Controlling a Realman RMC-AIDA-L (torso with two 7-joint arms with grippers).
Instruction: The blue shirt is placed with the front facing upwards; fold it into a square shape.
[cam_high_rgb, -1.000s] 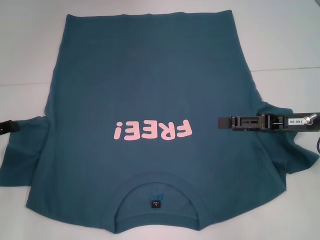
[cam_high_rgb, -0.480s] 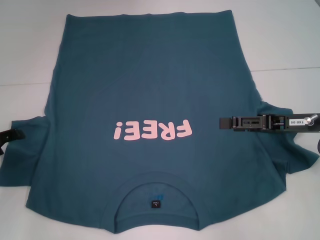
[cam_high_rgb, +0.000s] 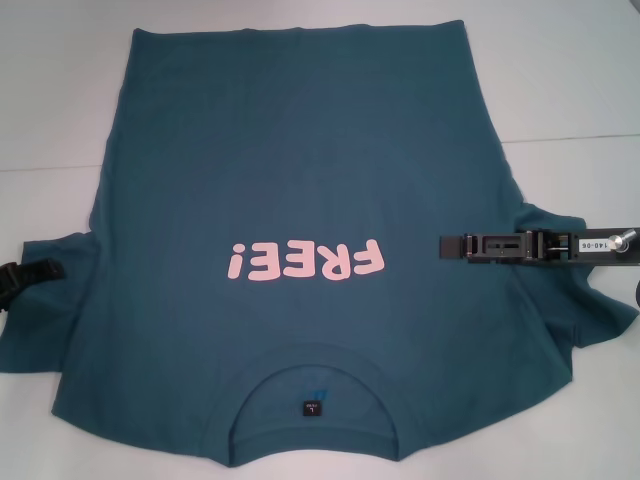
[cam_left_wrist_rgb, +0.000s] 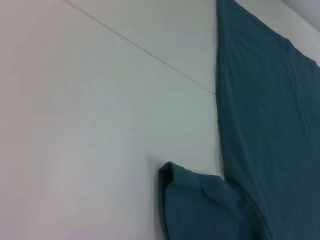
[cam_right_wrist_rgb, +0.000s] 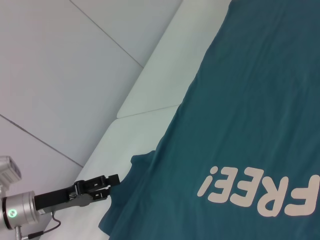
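Blue shirt (cam_high_rgb: 300, 200) lies print-up on the white table (cam_high_rgb: 570, 80); left gripper (cam_high_rgb: 40, 270) reaches its sleeve, right gripper (cam_high_rgb: 445, 245) hovers over it, finger spacing unclear for both.

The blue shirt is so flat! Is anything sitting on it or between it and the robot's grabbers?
Nothing visible is in the way. The blue shirt lies print up on the white table. The left gripper is at its left sleeve, and the right gripper is over the shirt by the right sleeve.
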